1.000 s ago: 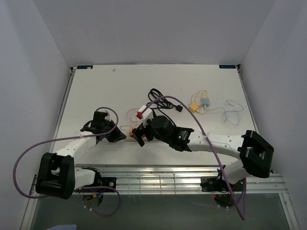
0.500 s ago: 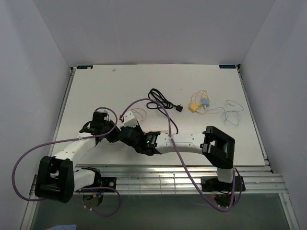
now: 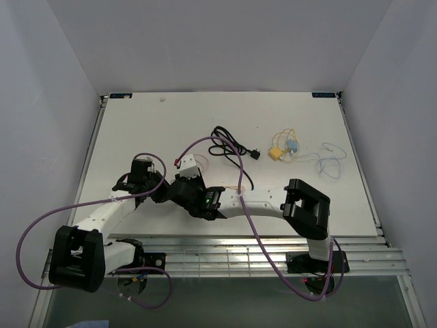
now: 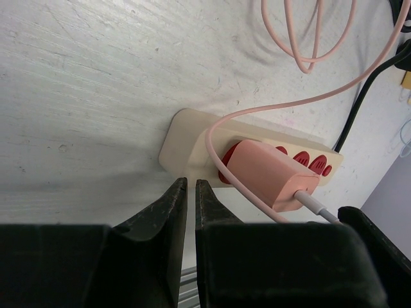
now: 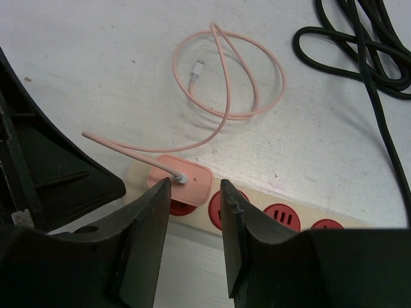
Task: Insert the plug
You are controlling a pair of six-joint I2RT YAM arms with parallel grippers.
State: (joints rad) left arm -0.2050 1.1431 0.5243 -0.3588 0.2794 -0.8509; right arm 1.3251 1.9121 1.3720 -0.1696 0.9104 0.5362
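Right gripper (image 5: 194, 187) just swung over and narrowed just above the pink charger (image 4: 266, 173), which sits in the power strip (image 4: 186, 138). Actually gripping it? Not yet. Left gripper (image 4: 191, 187) is closed and empty beside the strip. Probably just needs pressing home.

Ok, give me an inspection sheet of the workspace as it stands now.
Surface: white table, scuffed.
Job's things: beige power strip with red sockets; pink charger sits on its end socket, full seating unclear.
Clutter: yellow and blue bits on thin wires, right of centre.
Grippers: left gripper shut, beside the strip's end; right gripper part-open just above the charger.
Cables: pink cable looped beyond the strip; black cord coiled; purple arm cables.
Surroundings: white walls; slatted rail at near edge.
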